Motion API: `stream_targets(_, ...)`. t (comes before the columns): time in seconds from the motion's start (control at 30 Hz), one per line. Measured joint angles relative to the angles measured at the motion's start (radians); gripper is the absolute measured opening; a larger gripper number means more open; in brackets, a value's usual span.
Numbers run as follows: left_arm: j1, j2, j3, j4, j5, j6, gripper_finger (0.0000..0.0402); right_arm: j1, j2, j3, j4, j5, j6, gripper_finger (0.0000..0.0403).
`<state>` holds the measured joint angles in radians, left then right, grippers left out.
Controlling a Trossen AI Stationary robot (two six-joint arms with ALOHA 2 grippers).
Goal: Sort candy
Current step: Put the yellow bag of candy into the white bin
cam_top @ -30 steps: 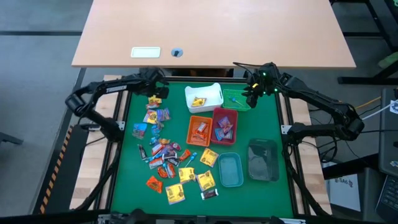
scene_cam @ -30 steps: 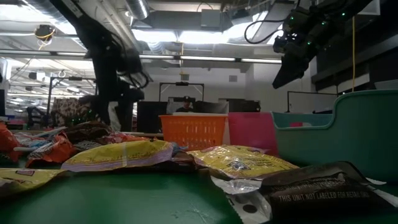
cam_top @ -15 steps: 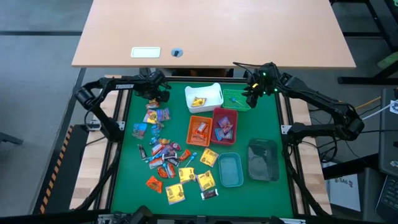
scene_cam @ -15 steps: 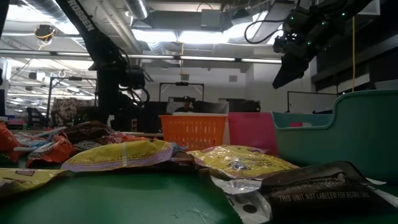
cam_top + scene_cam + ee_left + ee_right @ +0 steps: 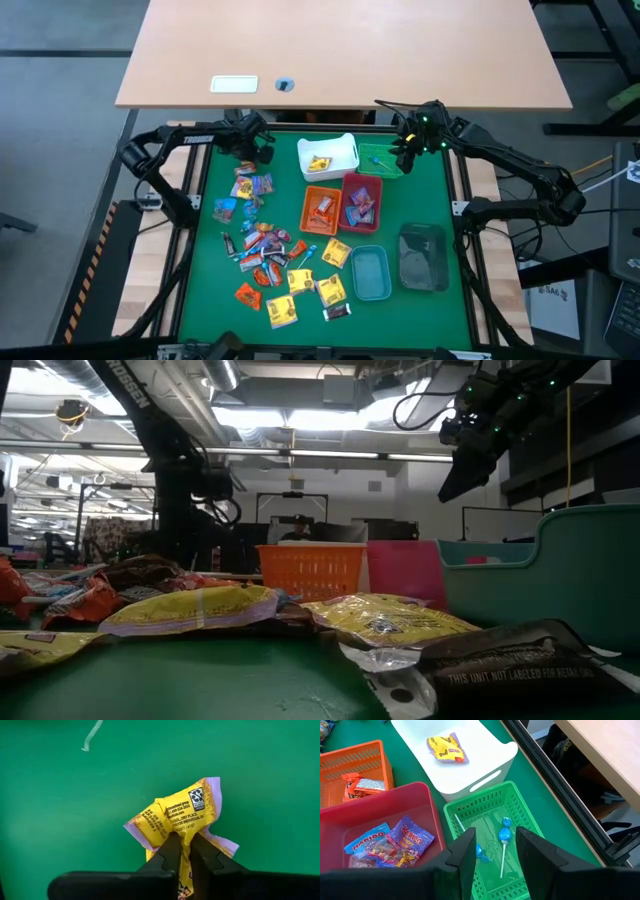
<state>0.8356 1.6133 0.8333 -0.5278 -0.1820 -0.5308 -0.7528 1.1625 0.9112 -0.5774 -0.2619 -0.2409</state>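
Sorting stood partly done: left end effector (image 5: pixel 184 851) had pinched a crumpled yellow candy wrapper (image 5: pixel 176 816) near the bench's far-left corner; right end effector (image 5: pixel 493 851) hung empty, half-open, over the green slotted bin (image 5: pixel 522 820); most loose sweets (image 5: pixel 268 250) remained unsorted.

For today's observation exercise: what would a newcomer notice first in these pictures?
The left gripper, at the mat's far left corner, is pinched shut on a yellow candy. The right gripper hovers open over the green basket holding blue lollipops. Loose sweets litter the mat's left half.
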Motion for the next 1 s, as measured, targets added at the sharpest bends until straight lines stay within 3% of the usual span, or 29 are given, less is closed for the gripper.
stream_targets(0.27, -0.012, -0.17, -0.001, 0.044, 0.078, 0.0, 0.0001, 0.0, 0.0, 0.0, 0.0, 0.0, 0.0, 0.0138)
stream_targets(0.5, -0.077, -0.292, 0.0, 0.259, 0.162, -0.008, 0.0, 0.0, 0.0, 0.0, 0.0, -0.005, 0.0, 0.0138)
stream_targets(0.77, -0.221, -0.282, 0.001, 0.587, 0.166, 0.024, 0.0, 0.0, 0.0, 0.0, 0.005, -0.02, 0.0, 0.0138)
stream_targets(1.0, -0.346, -0.221, 0.001, 0.717, 0.139, 0.086, 0.0, 0.0, 0.0, 0.0, 0.043, -0.025, 0.0, 0.0138)
